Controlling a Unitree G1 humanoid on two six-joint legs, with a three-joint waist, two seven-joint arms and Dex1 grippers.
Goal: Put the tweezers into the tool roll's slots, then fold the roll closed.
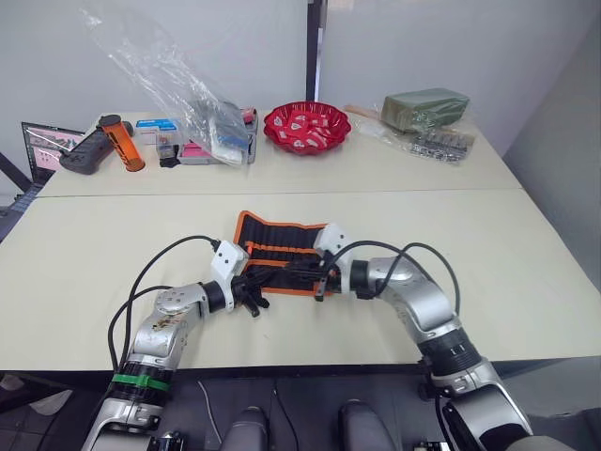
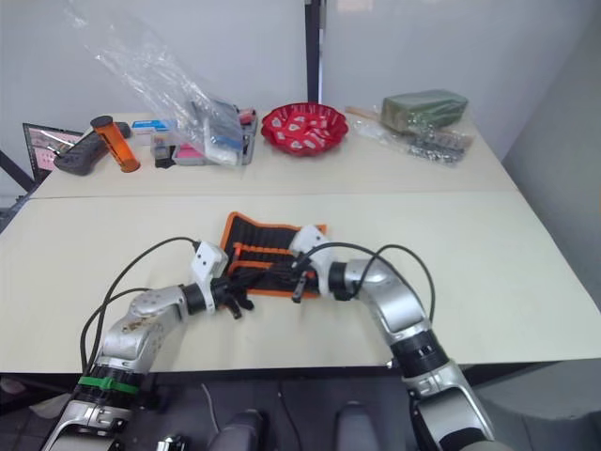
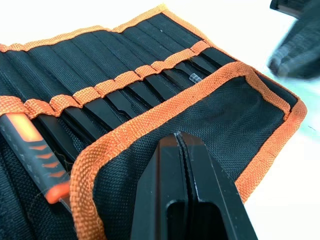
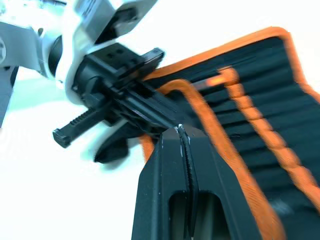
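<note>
— What is hiding in the left wrist view?

— The tweezers (image 3: 131, 97) are sitting deep in the slots (image 3: 95, 95), tips covered by the tool roll (image 3: 235, 110) flap. At upper right the right gripper (image 3: 296, 47) is blurring, cut off by the edge.

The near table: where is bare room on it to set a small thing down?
The near table is bare right of the tool roll up to its right edge, and left of the roll toward the left edge. Around the roll it is crowded: the left fingers and right fingers are there.
</note>
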